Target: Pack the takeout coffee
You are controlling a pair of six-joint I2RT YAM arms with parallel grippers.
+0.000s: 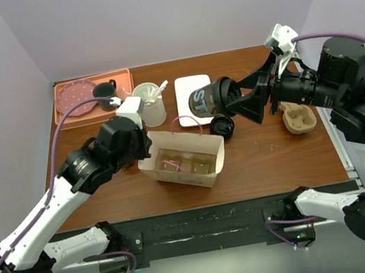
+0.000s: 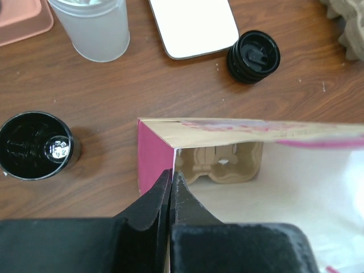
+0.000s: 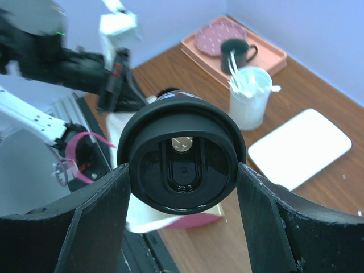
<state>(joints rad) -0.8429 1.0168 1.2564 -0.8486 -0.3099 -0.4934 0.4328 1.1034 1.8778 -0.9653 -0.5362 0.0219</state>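
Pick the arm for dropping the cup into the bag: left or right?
Right. The right gripper clamps the lidded cup, tilted, close to the open bag. The left gripper is shut on the bag wall, likely bracing it.

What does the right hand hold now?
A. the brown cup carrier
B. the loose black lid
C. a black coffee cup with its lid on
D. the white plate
C: the right hand grips the lidded black cup on both sides, in the air and tipped on its side.
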